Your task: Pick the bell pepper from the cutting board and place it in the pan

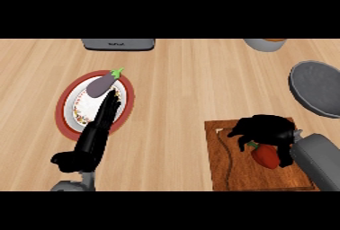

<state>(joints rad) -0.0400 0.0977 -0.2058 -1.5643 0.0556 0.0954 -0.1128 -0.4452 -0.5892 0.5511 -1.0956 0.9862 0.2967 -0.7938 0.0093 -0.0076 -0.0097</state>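
- Bell pepper (266,156) on cutting board (232,173), under right robot hand (266,130).
- Fingers curled round the pepper's top.
- Left robot hand (100,128) spread flat, over plate (69,96).

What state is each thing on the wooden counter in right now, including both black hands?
Red bell pepper: on the wooden cutting board, under the right hand.
Right hand: curled over the pepper, not lifted.
Left hand: open, fingers straight, over the red-rimmed plate.
Purple eggplant: lying on the plate's far edge.
Grey pan: holds nothing visible, partly cut off.
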